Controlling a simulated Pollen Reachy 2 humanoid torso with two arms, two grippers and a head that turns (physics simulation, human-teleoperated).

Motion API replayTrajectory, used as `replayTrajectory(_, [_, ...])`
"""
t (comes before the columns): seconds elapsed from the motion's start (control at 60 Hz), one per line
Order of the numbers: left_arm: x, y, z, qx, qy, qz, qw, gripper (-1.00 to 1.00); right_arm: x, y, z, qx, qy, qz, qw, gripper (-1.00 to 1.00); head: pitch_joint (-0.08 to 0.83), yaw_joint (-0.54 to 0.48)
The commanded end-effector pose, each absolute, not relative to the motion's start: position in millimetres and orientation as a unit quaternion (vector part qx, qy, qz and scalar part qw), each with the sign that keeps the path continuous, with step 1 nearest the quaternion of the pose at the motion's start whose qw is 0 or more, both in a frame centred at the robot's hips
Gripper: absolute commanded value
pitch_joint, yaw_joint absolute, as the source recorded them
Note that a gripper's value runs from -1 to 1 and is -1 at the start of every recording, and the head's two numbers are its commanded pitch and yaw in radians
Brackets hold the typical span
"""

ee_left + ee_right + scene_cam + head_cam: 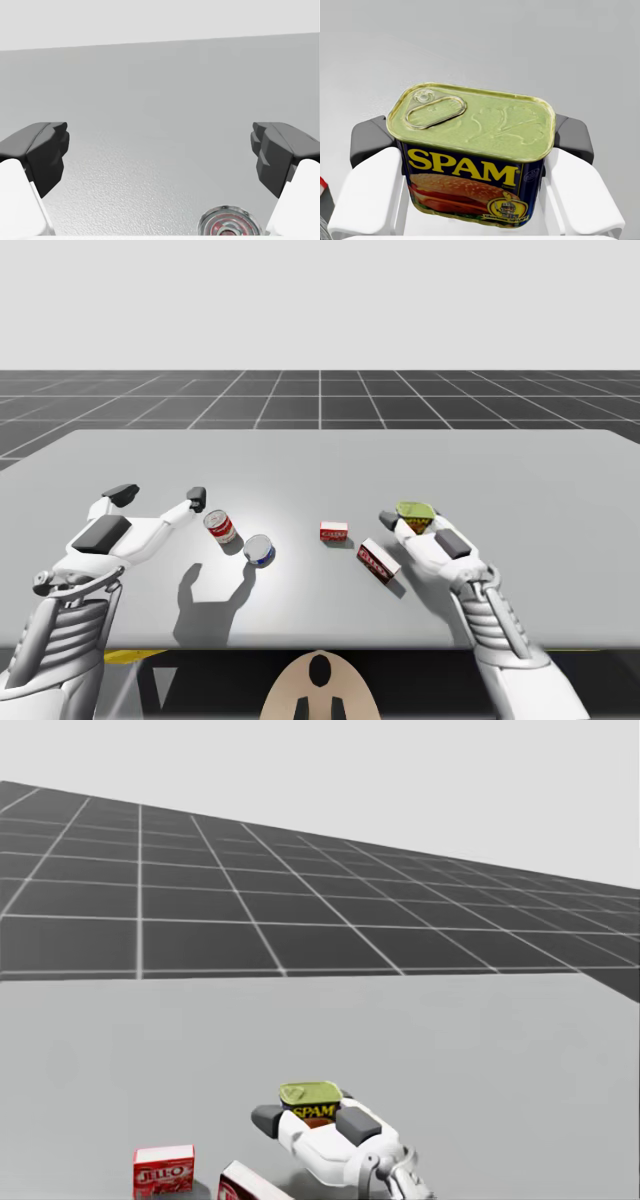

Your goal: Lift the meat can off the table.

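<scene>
Showing the grasp stage of the lift: the blue rectangular metal meat can, capped by a dull-gold pull-tab lid, sits at the lower right of the high view on the grey table, to the right of a small red box and a red-and-white flat box. The right gripper is clenched on it, its dark pads pressing the two narrow end walls near the lid rim, so the broad printed face looks back along the gripper. Whether the base has cleared the tabletop cannot be told. The left gripper, at the lower left of the high view, stands released with its fingers wide apart and a red-and-white round can near one fingertip. Handling, as a judgement: the meat can is rigid and should not dent under the pads, but it is probably dense for its size, and its smooth lacquered walls offer little friction. Flat, parallel end walls suit a two-finger hold. A high grip leaves most of the weight hanging below, so firm pressure and a slow, straight rise look advisable.
</scene>
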State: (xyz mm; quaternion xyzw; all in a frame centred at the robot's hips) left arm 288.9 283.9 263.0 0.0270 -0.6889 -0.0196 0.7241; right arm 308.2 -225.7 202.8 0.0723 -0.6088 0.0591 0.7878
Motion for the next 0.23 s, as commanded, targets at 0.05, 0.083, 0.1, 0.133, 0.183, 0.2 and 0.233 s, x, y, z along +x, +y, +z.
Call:
replayTrajectory(0.05, [289,284,263,0.027,-0.690,-0.017,0.723,-1.00,303,-221,290,0.073,-0.695,0.072,0.712,1.00,0.269,-0.38])
replayTrajectory(0.083, [289,285,264,0.026,-0.690,-0.016,0.723,-1.00,299,-221,305,0.069,-0.713,0.073,0.694,1.00,0.269,-0.38])
replayTrajectory(0.1, [289,285,264,0.026,-0.690,-0.016,0.723,-1.00,298,-220,309,0.067,-0.717,0.073,0.690,1.00,0.269,-0.38])
replayTrajectory(0.133, [289,285,264,0.025,-0.690,-0.015,0.724,-1.00,294,-219,325,0.065,-0.735,0.071,0.671,1.00,0.269,-0.38])
replayTrajectory(0.183, [289,286,264,0.025,-0.690,-0.015,0.724,-1.00,289,-218,340,0.062,-0.751,0.074,0.654,1.00,0.269,-0.38])
replayTrajectory(0.2, [289,286,264,0.026,-0.689,-0.014,0.724,-1.00,287,-217,348,0.062,-0.757,0.072,0.647,1.00,0.269,-0.38])
replayTrajectory(0.233, [289,286,264,0.026,-0.689,-0.014,0.724,-1.00,283,-215,358,0.063,-0.768,0.073,0.634,1.00,0.269,-0.39])
